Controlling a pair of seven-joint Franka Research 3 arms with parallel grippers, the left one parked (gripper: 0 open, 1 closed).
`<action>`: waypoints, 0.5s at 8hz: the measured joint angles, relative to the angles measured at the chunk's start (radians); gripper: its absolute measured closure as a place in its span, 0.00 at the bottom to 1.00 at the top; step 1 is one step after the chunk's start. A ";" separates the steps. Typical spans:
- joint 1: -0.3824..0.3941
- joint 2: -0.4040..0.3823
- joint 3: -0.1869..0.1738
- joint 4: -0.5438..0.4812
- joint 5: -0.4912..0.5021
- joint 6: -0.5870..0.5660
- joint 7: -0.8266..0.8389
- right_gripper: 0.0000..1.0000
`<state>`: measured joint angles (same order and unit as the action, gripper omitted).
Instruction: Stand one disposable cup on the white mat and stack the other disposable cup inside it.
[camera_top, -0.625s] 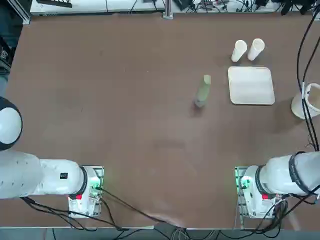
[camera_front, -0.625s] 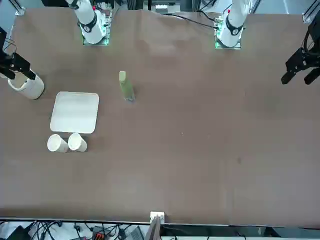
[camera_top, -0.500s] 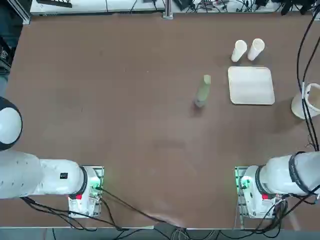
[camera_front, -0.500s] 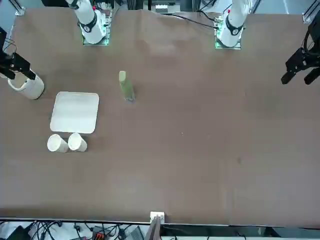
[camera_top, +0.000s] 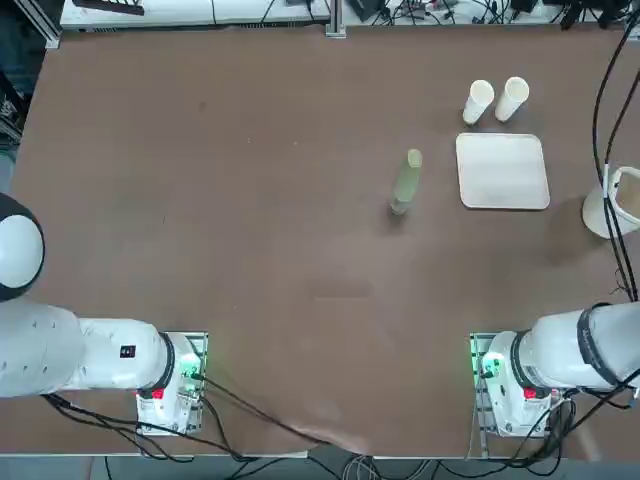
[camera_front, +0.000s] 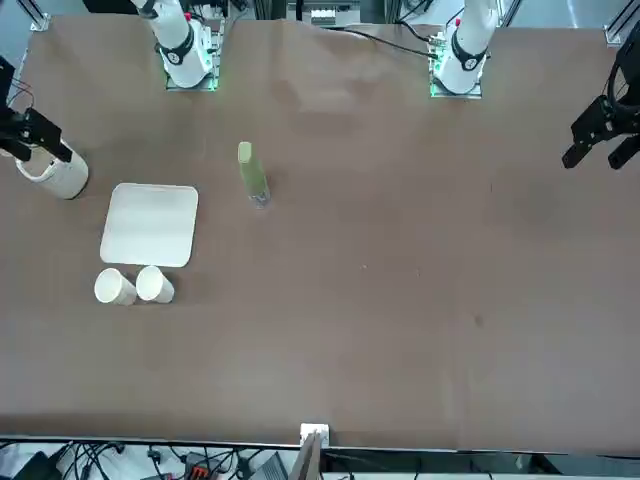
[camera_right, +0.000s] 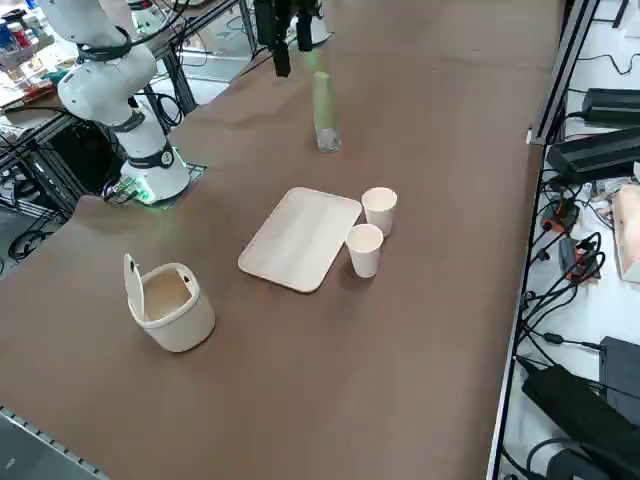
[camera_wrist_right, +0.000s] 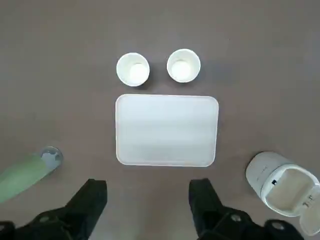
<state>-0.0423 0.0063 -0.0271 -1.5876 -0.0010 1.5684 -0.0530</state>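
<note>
Clock: read from overhead, robot's bases at six, white mat at the centre.
Right gripper (camera_wrist_right: 147, 195): up in the air above the table; its fingers (camera_wrist_right: 93, 196) are released, spread well apart with nothing between them.
White mat (camera_top: 502, 172): flat on the brown table (camera_top: 290, 270), with nothing on it.
First disposable cup (camera_top: 479, 100): upright, mouth up, between eleven and twelve o'clock, just off the mat.
Second disposable cup (camera_top: 513, 98): upright just beside the first, near twelve o'clock, not stacked.
Round container (camera_right: 175, 315): between three and four o'clock, lid (camera_right: 134, 287) raised.
Green bottle (camera_top: 406, 182): standing at nine o'clock.
</note>
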 joint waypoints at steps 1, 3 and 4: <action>0.005 0.030 0.002 -0.001 0.004 0.057 0.000 0.00; 0.023 0.125 0.007 -0.002 0.011 0.183 0.005 0.00; 0.034 0.181 0.008 -0.002 0.011 0.240 0.007 0.00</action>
<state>-0.0088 0.1872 -0.0190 -1.5900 0.0103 1.8085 -0.0461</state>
